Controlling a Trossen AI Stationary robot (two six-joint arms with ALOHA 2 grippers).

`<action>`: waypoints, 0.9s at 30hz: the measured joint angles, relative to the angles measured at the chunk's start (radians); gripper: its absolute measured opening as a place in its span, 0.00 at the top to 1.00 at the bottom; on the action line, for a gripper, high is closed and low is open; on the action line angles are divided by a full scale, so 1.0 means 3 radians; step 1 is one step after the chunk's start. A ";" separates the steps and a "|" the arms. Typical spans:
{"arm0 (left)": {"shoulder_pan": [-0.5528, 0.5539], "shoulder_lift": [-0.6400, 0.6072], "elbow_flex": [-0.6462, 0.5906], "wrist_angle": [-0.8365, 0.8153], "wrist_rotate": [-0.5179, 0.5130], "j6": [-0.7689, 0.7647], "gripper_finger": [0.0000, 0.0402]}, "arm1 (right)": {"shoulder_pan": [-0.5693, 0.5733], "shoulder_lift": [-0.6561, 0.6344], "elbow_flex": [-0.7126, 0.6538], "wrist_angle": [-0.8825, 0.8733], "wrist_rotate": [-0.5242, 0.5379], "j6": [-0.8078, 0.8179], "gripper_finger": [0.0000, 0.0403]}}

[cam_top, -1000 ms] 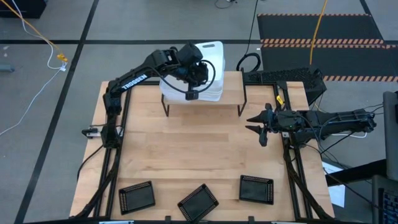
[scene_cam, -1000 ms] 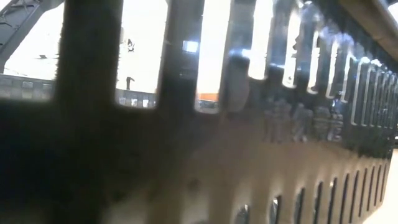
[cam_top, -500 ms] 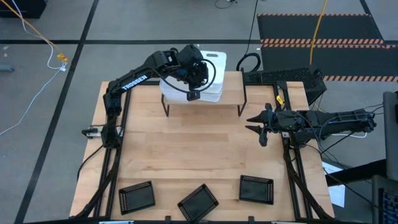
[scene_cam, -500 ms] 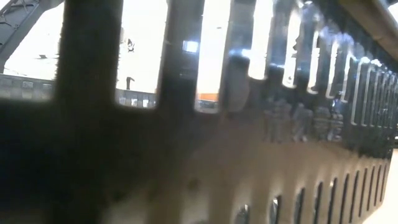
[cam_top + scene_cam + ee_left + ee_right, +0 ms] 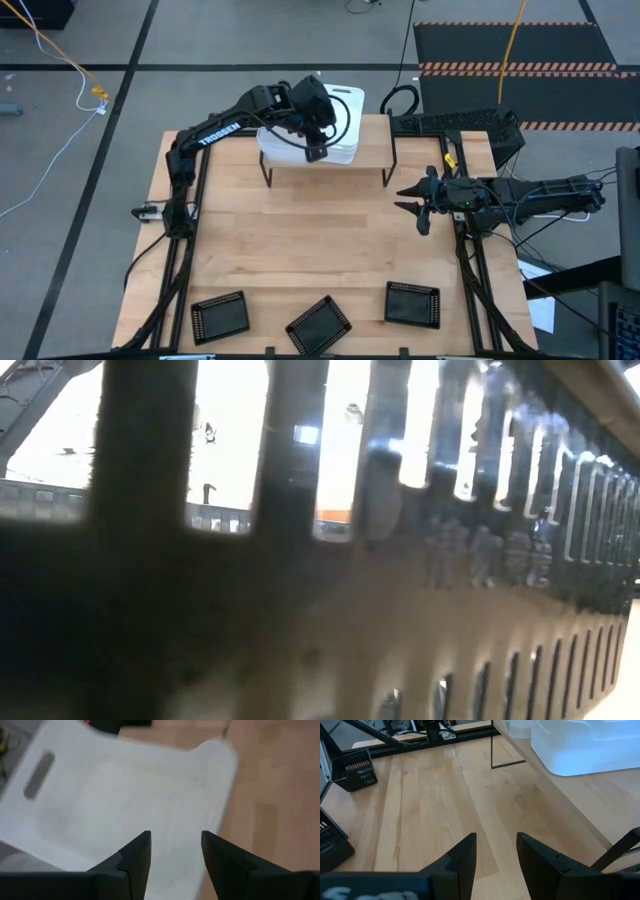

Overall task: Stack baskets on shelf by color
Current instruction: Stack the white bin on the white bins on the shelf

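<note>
The left gripper [image 5: 316, 140] hangs over the white baskets [image 5: 340, 115] at the left end of the shelf [image 5: 375, 140]. In its wrist view the fingers [image 5: 135, 857] stand apart with a gap between them and nothing in it; the white plastic [image 5: 125, 805] lies below them, not pinched. So the step in hand looks like closing again on the white stack, to grip or adjust it. To finish it well, the arm should lift straight up before swinging away, so that a fingertip does not catch the rim and drag the top basket askew. The stack overhangs the shelf's back edge a little, and a sideways nudge there could tip it off the desk's far side.

Only the right of the shelf top looks bare, leaving room for the other colours. The desk [image 5: 300, 250] between the shelf and its near edge is open wood, a free path for either arm.

Three black baskets [image 5: 318, 323] sit along the near edge, spread from the left corner toward the right.

The right gripper [image 5: 418, 205] waits near the desk's right edge, fingers parted and holding nothing.
</note>
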 joint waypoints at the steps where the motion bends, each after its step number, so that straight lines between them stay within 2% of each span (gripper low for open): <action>1: 0.0001 0.0003 -0.0051 0.0000 -0.0047 -0.0087 0.58 | -0.0001 0.0000 0.0000 0.0001 0.0000 0.0000 0.67; 7: 0.0019 -0.0013 -0.0278 0.0048 -0.0108 -0.0374 0.65 | 0.0000 0.0000 0.0000 0.0028 0.0000 0.0000 0.67; 15: -0.0064 -0.0008 -0.0243 0.0100 -0.0129 -0.1010 0.72 | 0.0000 0.0000 0.0000 0.0027 0.0000 -0.0001 0.67; 20: -0.0161 -0.0024 -0.0241 0.0149 -0.0120 -0.1079 0.73 | -0.0001 0.0000 0.0000 0.0026 0.0000 -0.0014 0.67; 27: -0.0227 -0.0079 -0.0237 0.0179 -0.0632 -0.0990 0.74 | -0.0001 0.0000 -0.0001 0.0025 0.0000 0.0001 0.67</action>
